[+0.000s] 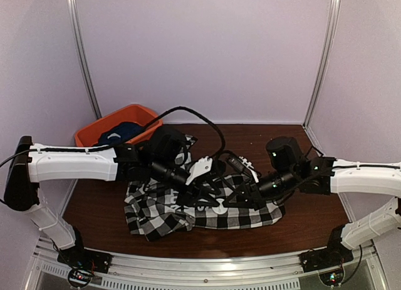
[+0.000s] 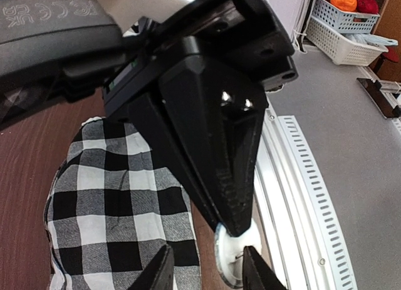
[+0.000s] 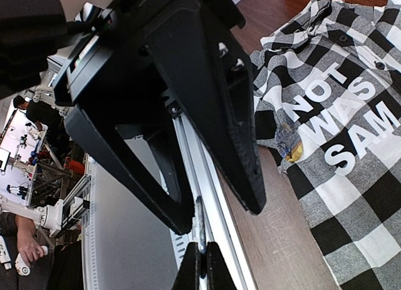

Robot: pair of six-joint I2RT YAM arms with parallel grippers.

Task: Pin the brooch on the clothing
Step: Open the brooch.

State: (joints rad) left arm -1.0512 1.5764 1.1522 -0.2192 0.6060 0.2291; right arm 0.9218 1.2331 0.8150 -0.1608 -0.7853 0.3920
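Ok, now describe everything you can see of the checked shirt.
The shirt is soft woven cloth in black-and-white checks, with dark buttons and white block lettering reading NOT, WAS, SAM. It lies crumpled and partly folded on the brown table, near its middle. A small blue-and-yellow thing sits on it beside the lettering. The left arm and right arm reach over its middle; whether they touch it cannot be told.

Overhead rear view, close wrist cameras, shirt [image 1: 163,218] shared
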